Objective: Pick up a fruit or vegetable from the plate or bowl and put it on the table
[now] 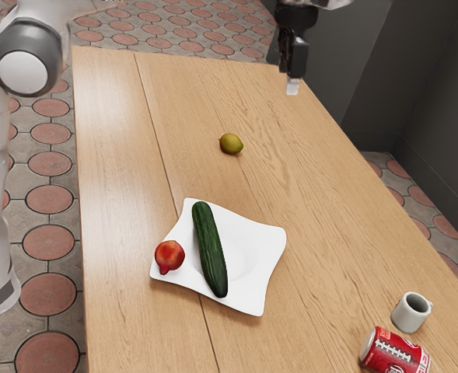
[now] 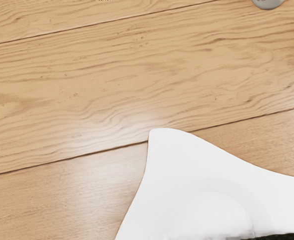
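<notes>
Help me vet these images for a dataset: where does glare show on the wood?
Exterior view: a pale sheen on the table, toward the exterior view's left; wrist view: whitish glare near a corner of the plate, across a dark seam.

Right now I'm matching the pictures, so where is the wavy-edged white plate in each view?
Exterior view: the plate lies just below the picture's centre, under the long dark-green cucumber.
Wrist view: one corner of the plate overlaps the thin dark seam in the wooden table.
Shared landmark: that seam, which runs beneath the plate.
</notes>
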Controlling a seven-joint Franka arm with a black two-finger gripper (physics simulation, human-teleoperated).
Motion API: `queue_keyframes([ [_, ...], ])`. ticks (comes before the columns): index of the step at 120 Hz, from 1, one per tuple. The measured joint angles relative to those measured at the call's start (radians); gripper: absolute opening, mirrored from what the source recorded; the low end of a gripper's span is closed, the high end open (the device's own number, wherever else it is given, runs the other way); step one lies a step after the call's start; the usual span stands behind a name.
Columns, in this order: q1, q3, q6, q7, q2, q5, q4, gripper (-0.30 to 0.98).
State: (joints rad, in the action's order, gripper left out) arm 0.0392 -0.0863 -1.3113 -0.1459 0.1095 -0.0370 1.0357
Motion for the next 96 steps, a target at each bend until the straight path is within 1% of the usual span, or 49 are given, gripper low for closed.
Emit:
queue_keyframes([
  [5, -0.014, -0.078, 0.004, -0.071, 0.014, 0.003, 0.005, 0.69],
  [10, 0.007, -0.119, 0.006, -0.136, 0.028, 0.013, 0.005, 0.68],
  [17, 0.020, -0.144, 0.008, -0.222, 0.037, 0.027, 0.005, 0.68],
  [30, 0.009, -0.158, 0.001, -0.365, 0.042, 0.049, 0.028, 0.68],
  [41, 0.002, -0.157, -0.052, -0.469, -0.002, 0.062, 0.178, 0.68],
  [54, 0.008, -0.151, -0.168, -0.582, -0.051, 0.057, 0.386, 0.68],
  [66, 0.026, -0.118, -0.279, -0.679, -0.056, 0.038, 0.519, 0.68],
  [71, 0.094, -0.037, -0.322, -0.714, -0.079, 0.034, 0.580, 0.68],
  [81, 0.210, 0.095, -0.413, -0.778, -0.146, 0.027, 0.702, 0.69],
  [89, 0.281, 0.163, -0.484, -0.823, -0.184, 0.025, 0.785, 0.69],
  [96, 0.332, 0.189, -0.536, -0.858, -0.202, 0.024, 0.833, 0.69],
])
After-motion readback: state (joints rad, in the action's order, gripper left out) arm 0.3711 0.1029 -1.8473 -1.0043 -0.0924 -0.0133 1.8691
